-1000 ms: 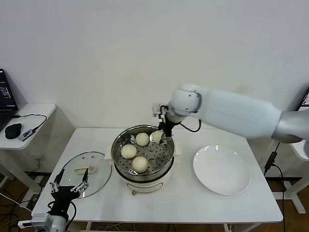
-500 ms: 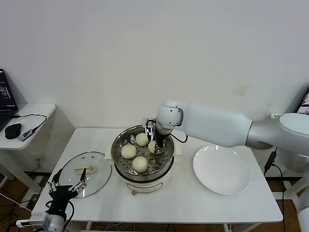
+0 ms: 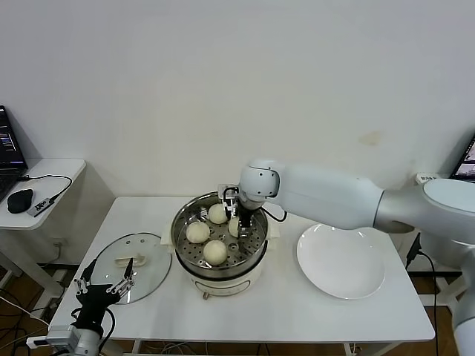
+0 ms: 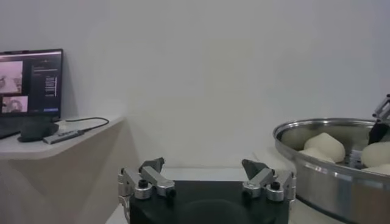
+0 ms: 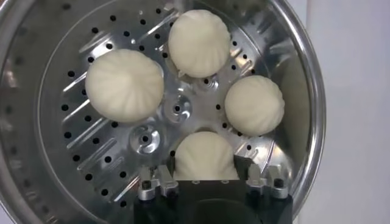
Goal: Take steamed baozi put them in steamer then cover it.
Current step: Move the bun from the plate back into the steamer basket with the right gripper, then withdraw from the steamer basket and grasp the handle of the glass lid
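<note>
The right gripper [image 3: 240, 224] is down inside the steamer [image 3: 220, 261], reaching in over the far rim, and its fingers [image 5: 159, 183] stand spread wide on either side of a steamed baozi [image 5: 205, 157] that sits on the perforated tray directly between them; from the wrist view the jaws look clear of the dough rather than pinching it. Just beyond that bun, around the tray's centre, lie the other three: one bun [image 5: 254, 105] to one side of the gripper, another [image 5: 198, 41] straight ahead near the far wall, and the largest-looking one [image 5: 125, 84] on the other side, all close together but each resting separately on the tray. So all four buns are in the pot. The cover [image 3: 129, 256] lies flat on the white table [image 3: 297, 311], well away from the working gripper, beside the pot on the robot's left. The left gripper [image 3: 102, 286] hovers at the table's near edge just in front of that lid, jaws spread wide and empty. On the working arm's other side sits a white plate [image 3: 341, 259].
</note>
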